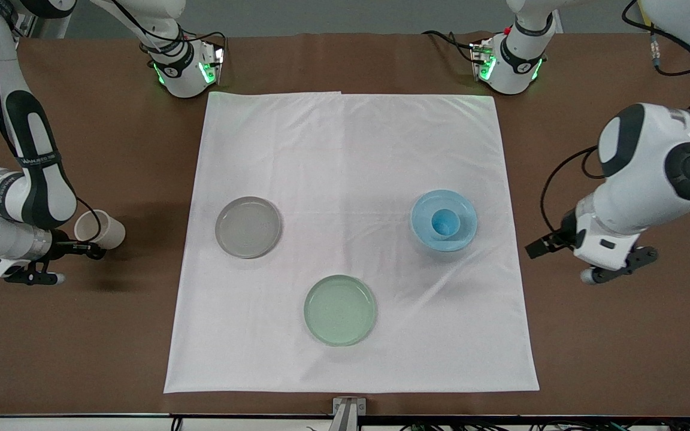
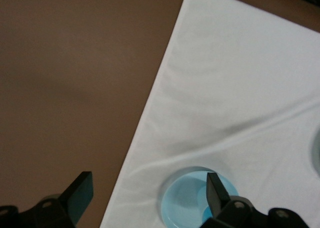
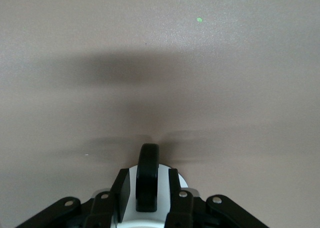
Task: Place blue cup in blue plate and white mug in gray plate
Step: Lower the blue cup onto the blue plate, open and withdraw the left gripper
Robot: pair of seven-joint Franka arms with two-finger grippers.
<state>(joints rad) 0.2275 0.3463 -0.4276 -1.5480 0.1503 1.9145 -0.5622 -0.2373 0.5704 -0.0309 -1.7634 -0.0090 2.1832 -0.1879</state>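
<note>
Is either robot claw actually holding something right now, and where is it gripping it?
Not yet: the right claw is closing on the white mug's dark handle. The left claw is open, empty.

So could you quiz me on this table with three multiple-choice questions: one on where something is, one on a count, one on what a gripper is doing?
1. Where is the blue cup?
A. in the blue plate
B. in the gray plate
C. on bare cloth

2. How many plates lie on the white cloth?
A. two
B. three
C. four

3. What is the right gripper doing?
A. hanging open
B. closing on the white mug
C. holding a plate

Answers: 1 A, the cup stands inside the blue rim. 2 B, gray, blue and the pale green plate. 3 B, its fingers are closing on the mug's handle over the brown table.
</note>
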